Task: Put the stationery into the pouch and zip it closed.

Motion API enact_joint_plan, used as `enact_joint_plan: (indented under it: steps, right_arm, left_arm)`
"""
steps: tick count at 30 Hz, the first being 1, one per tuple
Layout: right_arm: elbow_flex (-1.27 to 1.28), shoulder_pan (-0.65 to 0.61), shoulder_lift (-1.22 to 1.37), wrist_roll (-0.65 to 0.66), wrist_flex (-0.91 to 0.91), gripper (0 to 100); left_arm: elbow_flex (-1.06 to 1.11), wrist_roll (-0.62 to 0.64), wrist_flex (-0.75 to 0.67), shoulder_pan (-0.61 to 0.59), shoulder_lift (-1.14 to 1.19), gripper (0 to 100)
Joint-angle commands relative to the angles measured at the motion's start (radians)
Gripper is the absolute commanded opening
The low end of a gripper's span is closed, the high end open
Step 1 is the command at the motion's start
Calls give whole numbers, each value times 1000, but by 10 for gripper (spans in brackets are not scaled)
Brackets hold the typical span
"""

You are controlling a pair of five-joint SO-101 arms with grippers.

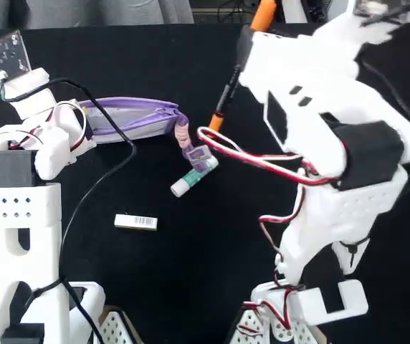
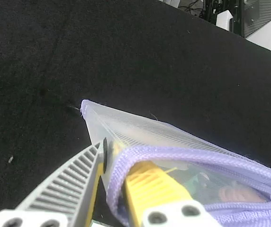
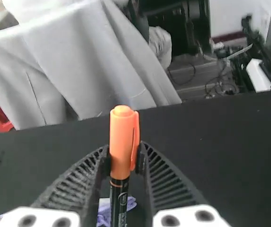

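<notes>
Black table [image 1: 191,279], purple pouch [image 1: 137,118], glue stick [image 1: 188,183], white eraser [image 1: 135,222]

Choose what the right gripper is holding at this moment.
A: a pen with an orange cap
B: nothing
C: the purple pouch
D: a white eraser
A: in the right wrist view the right gripper is closed on the pen, whose orange cap stands up between the two fingers.

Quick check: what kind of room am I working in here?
Probably a robotics lab or workshop: a black-covered table, loose cables on the floor behind it, and a grey drape.
</notes>
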Motion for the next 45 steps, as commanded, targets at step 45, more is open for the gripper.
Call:
enact_joint_plan:
  steps: [45]
  right_arm:
    - [1334, -117, -694, -74, -1217, 11]
  left_arm:
    - [18, -26, -26, 94, -35, 28]
